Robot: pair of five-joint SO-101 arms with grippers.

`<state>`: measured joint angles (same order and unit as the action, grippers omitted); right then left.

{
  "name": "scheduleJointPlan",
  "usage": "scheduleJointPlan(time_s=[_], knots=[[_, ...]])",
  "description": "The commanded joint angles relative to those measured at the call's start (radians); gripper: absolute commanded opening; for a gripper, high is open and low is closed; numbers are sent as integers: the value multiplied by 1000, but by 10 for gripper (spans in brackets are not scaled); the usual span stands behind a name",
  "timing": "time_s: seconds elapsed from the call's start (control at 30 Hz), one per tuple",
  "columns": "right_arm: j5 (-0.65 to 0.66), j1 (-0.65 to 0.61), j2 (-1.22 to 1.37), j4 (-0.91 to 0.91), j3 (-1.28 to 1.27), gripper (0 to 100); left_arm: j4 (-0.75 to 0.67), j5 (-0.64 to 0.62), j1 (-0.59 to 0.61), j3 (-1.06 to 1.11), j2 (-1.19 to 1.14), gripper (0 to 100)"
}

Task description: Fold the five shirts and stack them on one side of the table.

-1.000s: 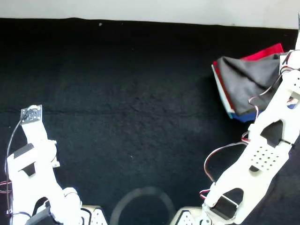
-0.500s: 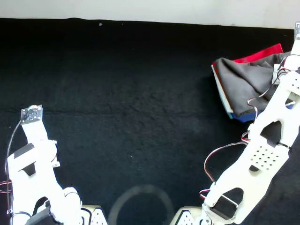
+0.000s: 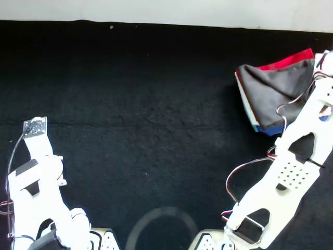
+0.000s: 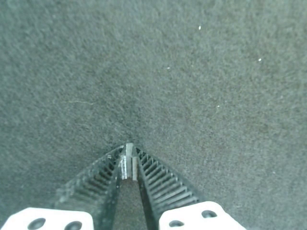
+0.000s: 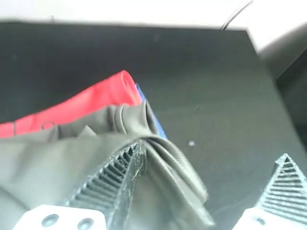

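High view: a black felt-covered table [image 3: 145, 104] carries a stack of folded cloth shirts [image 3: 266, 107] at 2 o'clock. A dark grey shirt [image 3: 281, 83] lies on top, with red [image 3: 290, 59] and blue [image 3: 271, 130] edges beneath. The right gripper [image 5: 212, 149], jaws spread, has one finger against the grey fold. The left gripper [image 4: 128, 160], at 8 o'clock, has its jaws pressed together over bare felt.

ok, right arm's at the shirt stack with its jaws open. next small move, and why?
Probably close the right gripper on the rumpled edge of the dark grey fabric shirt. The jaws stand open with that loose fold between them, and the shirt lies bunched atop the folded red shirt and blue shirt; a tug could flatten it.
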<state>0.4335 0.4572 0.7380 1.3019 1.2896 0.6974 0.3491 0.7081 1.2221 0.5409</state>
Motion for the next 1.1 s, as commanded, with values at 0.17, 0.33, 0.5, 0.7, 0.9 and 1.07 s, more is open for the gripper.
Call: scheduleJointPlan(time_s=[0.17, 0.33, 0.5, 0.7, 0.9, 1.07], knots=[[-8, -47, -25, 64, 131, 385, -12, 11, -18, 2, 15, 8], [-8, -67, -35, 236, 142, 226, -12, 11, -18, 2, 15, 8], [-9, -107, -25, 417, 205, 65, -12, 11, -18, 2, 15, 8], [-9, -91, -33, 464, 202, 45, -12, 11, -18, 2, 15, 8], [-9, -42, -35, 464, 108, 210, -12, 11, -18, 2, 15, 8], [-9, -28, -35, 464, -42, 183, -25, 11, -18, 4, 15, 8]])
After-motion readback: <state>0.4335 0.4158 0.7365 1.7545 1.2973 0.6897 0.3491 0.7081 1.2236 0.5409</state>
